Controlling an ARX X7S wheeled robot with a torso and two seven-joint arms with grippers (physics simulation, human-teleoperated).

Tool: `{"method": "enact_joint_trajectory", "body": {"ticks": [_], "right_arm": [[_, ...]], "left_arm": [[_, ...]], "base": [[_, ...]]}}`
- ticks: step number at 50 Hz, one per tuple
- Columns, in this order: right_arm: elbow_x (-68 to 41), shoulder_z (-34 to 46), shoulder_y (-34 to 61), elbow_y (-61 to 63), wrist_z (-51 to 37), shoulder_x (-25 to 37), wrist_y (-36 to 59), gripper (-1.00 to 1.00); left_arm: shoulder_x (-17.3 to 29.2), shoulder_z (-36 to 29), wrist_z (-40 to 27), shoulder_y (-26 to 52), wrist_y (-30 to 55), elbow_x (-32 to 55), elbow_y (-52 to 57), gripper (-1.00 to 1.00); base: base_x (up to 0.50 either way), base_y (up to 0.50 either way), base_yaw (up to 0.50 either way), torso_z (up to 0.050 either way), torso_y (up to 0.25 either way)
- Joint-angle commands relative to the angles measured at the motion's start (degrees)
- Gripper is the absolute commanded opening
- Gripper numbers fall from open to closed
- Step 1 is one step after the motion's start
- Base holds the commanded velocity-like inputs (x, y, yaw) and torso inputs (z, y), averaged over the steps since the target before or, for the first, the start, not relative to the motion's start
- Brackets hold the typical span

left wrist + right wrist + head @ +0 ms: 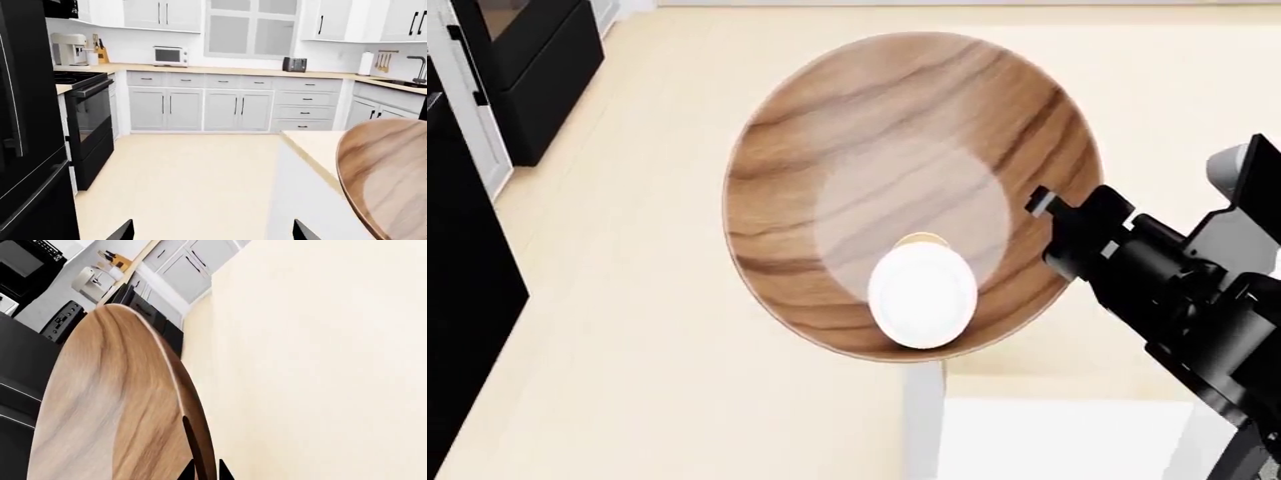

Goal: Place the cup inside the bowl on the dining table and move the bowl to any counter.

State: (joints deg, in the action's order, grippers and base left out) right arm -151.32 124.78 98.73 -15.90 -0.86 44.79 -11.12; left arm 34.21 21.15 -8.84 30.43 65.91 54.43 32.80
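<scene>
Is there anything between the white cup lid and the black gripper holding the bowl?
No, only bare wood of the bowl lies between the cup and the right gripper, seen in the head view.

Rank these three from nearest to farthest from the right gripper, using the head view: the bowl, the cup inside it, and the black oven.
1. The bowl: the right gripper clamps its rim on the right side.
2. The cup: lying inside the bowl, low in its basin, left of the gripper.
3. The black oven: far off at the upper left, across the floor.
</scene>
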Motion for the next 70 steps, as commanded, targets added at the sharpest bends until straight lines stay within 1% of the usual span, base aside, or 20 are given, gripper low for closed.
{"method": "enact_joint_trajectory", "body": {"ticks": [1,6,11,17,21,31,34,45,48,57,70], "right_arm": [[1.2,-1.2,0.4,-0.1,-0.1,0.0,0.2,-1.00],[1.0,-1.5,0.4,-1.1,-0.1,-0.4,0.6,-1.00],[0.9,-1.7,-0.3,-1.7,0.0,-0.7,0.3,-1.00],[1.0,-2.0,-0.8,-1.6,0.1,-0.7,0.5,-1.00],[1.3,-2.1,-1.0,-1.4,0.1,-0.8,0.3,-1.00],[1.6,-2.4,-1.3,-1.4,-0.4,-1.0,0.1,-1.00],[1.5,-2.6,-1.6,-1.4,-0.3,-1.0,0.0,-1.00],[1.6,-3.1,-2.2,-1.8,-0.3,-1.1,0.0,-1.00],[1.5,-3.3,-2.3,-1.9,-0.3,-1.1,-0.2,-1.00],[2.1,-3.9,-2.8,-2.1,0.1,-1.3,-1.2,-1.00],[2.7,-4.7,-3.4,-2.2,0.4,-1.5,-2.2,-1.00]], "left_arm": [[0.3,-0.1,-0.2,0.4,0.1,0.5,0.0,1.00],[-0.6,-1.8,-1.7,1.8,0.6,0.4,0.4,1.00],[0.2,-0.8,-0.9,0.7,0.5,0.9,0.4,1.00],[-0.3,-2.8,-0.8,0.6,-0.6,-0.4,0.0,1.00],[0.4,-2.3,0.0,0.6,-0.8,-0.2,-0.5,1.00],[0.7,-3.1,0.7,0.0,-1.7,-0.6,-0.7,1.00],[1.4,-1.8,0.8,0.0,-0.9,0.7,-0.3,1.00],[1.0,-3.6,0.7,0.6,-1.7,-0.3,-1.1,1.00],[1.3,-2.6,0.5,0.1,-1.3,0.7,-0.4,1.00],[0.7,-4.4,0.1,1.1,-1.8,-0.2,-1.1,1.00],[0.2,-5.8,-0.3,0.9,-2.6,-1.0,-1.1,1.00]], "base": [[0.11,0.50,0.00,0.000,0.000],[0.06,0.50,0.00,0.000,0.000],[0.04,0.50,0.00,0.000,0.002],[0.06,0.50,0.00,0.000,0.000],[0.11,0.50,0.00,0.000,0.000],[0.18,0.50,0.00,0.000,0.001],[0.18,0.50,0.00,0.000,0.003],[0.19,0.50,0.00,0.001,0.001],[0.19,0.50,0.00,0.000,0.000],[0.28,0.49,0.00,0.000,0.001],[0.49,0.06,0.00,0.000,0.002]]}}
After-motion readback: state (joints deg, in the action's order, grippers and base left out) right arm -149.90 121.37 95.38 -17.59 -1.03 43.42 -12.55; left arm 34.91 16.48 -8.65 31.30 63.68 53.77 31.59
